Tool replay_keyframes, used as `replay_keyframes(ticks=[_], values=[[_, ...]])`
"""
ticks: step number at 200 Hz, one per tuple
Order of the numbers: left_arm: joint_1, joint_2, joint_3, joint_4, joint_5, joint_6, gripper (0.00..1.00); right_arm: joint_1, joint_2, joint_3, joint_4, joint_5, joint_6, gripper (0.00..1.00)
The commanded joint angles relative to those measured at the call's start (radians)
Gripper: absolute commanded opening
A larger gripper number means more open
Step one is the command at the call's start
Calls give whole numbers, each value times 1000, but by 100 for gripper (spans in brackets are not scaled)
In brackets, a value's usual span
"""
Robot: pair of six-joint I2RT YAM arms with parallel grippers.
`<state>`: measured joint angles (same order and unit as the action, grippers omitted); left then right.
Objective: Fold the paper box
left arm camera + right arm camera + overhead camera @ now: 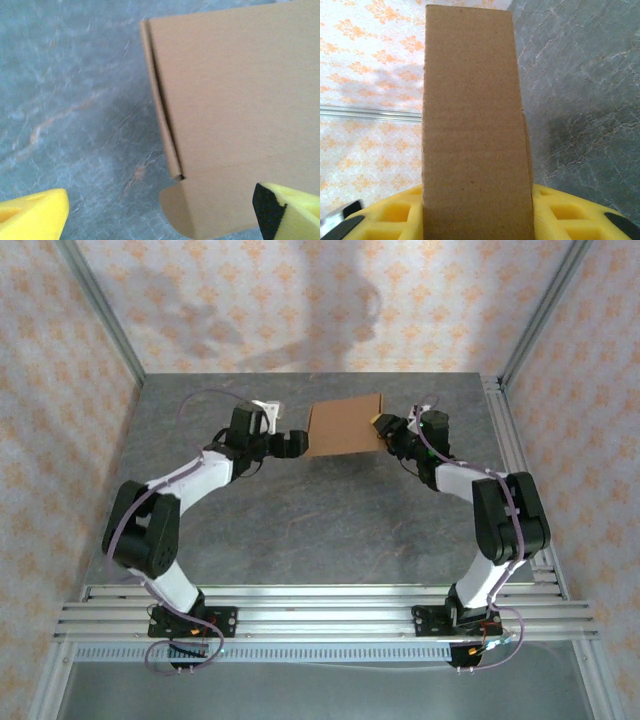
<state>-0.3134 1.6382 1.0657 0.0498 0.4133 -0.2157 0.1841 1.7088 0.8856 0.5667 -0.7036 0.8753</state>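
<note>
The paper box (pixel 345 427) is a plain brown cardboard piece held up at the back middle of the grey table. My right gripper (pixel 384 430) is at its right edge. In the right wrist view the box (pixel 470 100) stands between the yellow pads (pixel 570 215), and the right gripper (pixel 477 217) is shut on it. My left gripper (pixel 299 443) is at the box's left edge, open. In the left wrist view the left gripper (pixel 160 212) has its yellow fingers (pixel 35 215) spread wide. The box's folded corner (pixel 235 110), with a slit and a rounded tab, lies between them without touching.
The grey marbled table (pixel 330 530) stretches toward me in front of the box. Aluminium frame rails (pixel 505 430) run along the right side, and a wallpapered wall (pixel 300 300) stands behind. Both arm bases sit on the rail (pixel 320 610) at the near edge.
</note>
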Motion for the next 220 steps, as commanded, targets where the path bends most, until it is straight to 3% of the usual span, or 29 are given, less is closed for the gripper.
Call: replay_keyframes(ticks=[1, 26, 84, 142, 220], values=[[-58, -74, -55, 95, -145, 241, 99, -5, -50, 1, 12, 7, -8, 37], [-162, -130, -153, 211, -265, 499, 100, -5, -65, -7, 16, 9, -4, 37], [-337, -77, -257, 465, -549, 922, 100, -7, -93, -23, 40, 2, 27, 36], [-380, 62, -255, 770, -784, 1103, 96, -6, -117, -33, 36, -4, 56, 36], [-385, 217, -214, 1001, -798, 1221, 83, -6, -124, -52, 93, -30, 131, 36]])
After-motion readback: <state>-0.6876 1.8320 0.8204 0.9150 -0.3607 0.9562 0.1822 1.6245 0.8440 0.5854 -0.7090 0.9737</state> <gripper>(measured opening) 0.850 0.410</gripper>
